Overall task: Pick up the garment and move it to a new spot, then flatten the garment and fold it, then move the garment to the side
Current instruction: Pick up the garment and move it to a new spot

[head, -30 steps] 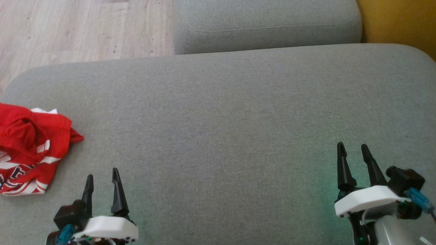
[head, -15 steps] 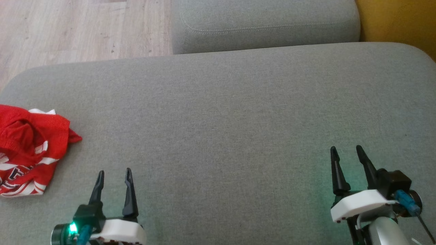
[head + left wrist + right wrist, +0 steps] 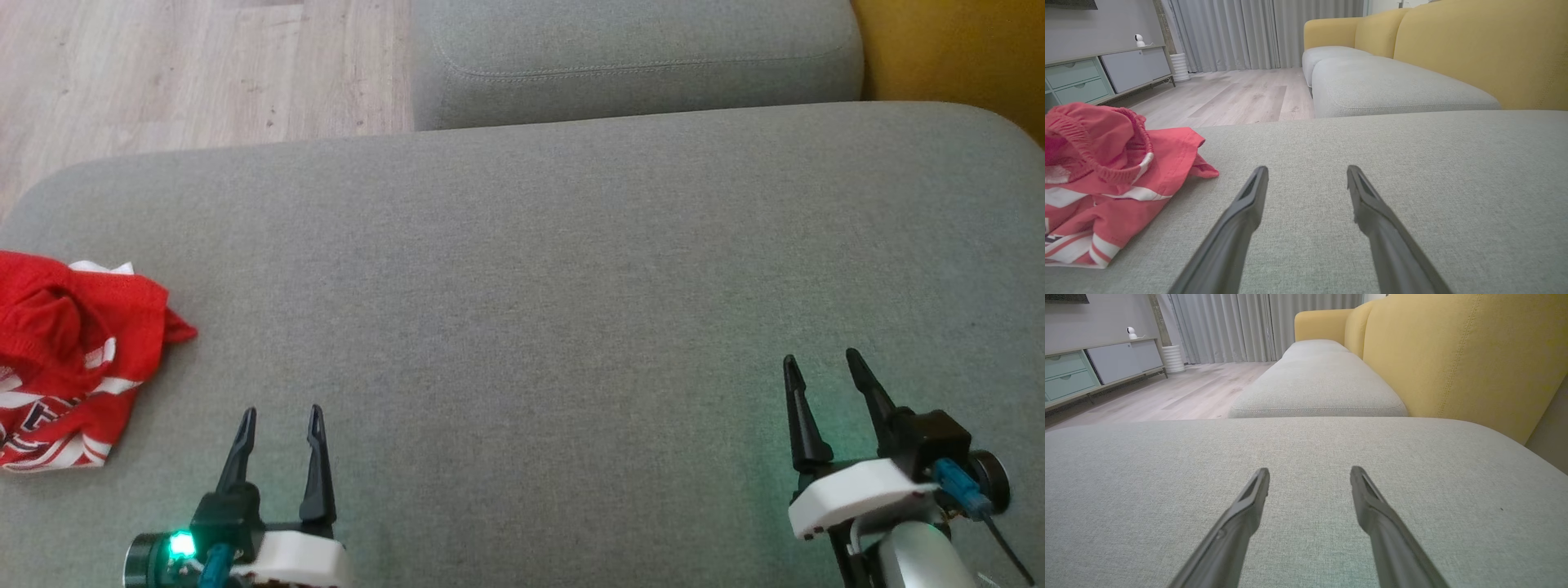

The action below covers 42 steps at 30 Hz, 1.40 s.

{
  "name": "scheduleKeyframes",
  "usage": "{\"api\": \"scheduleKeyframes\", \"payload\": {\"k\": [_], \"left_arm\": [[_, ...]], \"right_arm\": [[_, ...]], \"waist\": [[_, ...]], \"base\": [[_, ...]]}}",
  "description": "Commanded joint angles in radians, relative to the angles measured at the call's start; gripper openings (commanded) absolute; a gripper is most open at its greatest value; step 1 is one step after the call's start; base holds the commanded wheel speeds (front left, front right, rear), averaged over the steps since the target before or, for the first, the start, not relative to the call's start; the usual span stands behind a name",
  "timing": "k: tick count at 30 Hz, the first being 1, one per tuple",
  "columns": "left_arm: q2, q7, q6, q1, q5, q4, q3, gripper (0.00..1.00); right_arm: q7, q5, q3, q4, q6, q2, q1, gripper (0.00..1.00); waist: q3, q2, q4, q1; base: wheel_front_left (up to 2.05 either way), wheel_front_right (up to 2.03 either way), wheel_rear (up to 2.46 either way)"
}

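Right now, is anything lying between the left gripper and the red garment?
No: bare grey cushion lies between left gripper and red garment, per head and left wrist views.

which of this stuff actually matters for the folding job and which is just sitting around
For the job: red garment, crumpled at the left of the big grey cushion; left gripper and right gripper, both open and empty.
Just around: far grey cushion, yellow backrest, wood floor, sideboard, curtains.

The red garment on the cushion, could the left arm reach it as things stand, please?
Probably yes: the garment lies beside the open left gripper, with bare grey cushion between them.
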<state>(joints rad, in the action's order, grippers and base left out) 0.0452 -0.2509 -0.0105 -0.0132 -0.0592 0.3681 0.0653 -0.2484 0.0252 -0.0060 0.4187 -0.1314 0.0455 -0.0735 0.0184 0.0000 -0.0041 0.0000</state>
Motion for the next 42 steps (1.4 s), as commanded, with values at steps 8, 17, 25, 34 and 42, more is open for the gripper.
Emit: {"api": "scheduleKeyframes", "payload": {"k": [8, 17, 25, 34, 42], "left_arm": [[0.006, -0.011, -0.016, -0.027, -0.004, -0.038, -0.041, 1.0], [0.005, -0.011, -0.017, -0.031, -0.019, -0.041, -0.033, 1.0], [0.005, -0.011, -0.025, -0.005, -0.027, -0.043, -0.052, 1.0], [0.005, -0.011, -0.036, 0.032, -0.042, -0.048, -0.117, 1.0], [0.005, -0.011, -0.031, 0.027, -0.04, -0.051, -0.128, 1.0]], "right_arm": [[-0.013, 0.012, 0.041, -0.035, 0.001, 0.005, -0.059, 1.0], [-0.013, 0.022, 0.058, -0.036, 0.001, 0.005, -0.06, 1.0], [-0.013, 0.036, 0.116, -0.029, 0.001, 0.005, -0.081, 1.0], [-0.013, 0.059, 0.196, -0.014, 0.001, 0.005, -0.089, 1.0], [-0.013, 0.061, 0.227, -0.008, 0.001, 0.005, -0.095, 1.0]], "waist": [[0.021, 0.0, 0.029, 0.0], [0.036, 0.0, 0.185, 0.0], [0.043, 0.0, 0.366, 0.0], [0.042, 0.0, 0.484, 0.0], [0.059, 0.0, 0.505, 0.0]], "base": [[0.0, 0.0, 0.0], [0.0, 0.0, 0.0], [0.0, 0.0, 0.0], [0.0, 0.0, 0.0], [0.0, 0.0, 0.0]]}}
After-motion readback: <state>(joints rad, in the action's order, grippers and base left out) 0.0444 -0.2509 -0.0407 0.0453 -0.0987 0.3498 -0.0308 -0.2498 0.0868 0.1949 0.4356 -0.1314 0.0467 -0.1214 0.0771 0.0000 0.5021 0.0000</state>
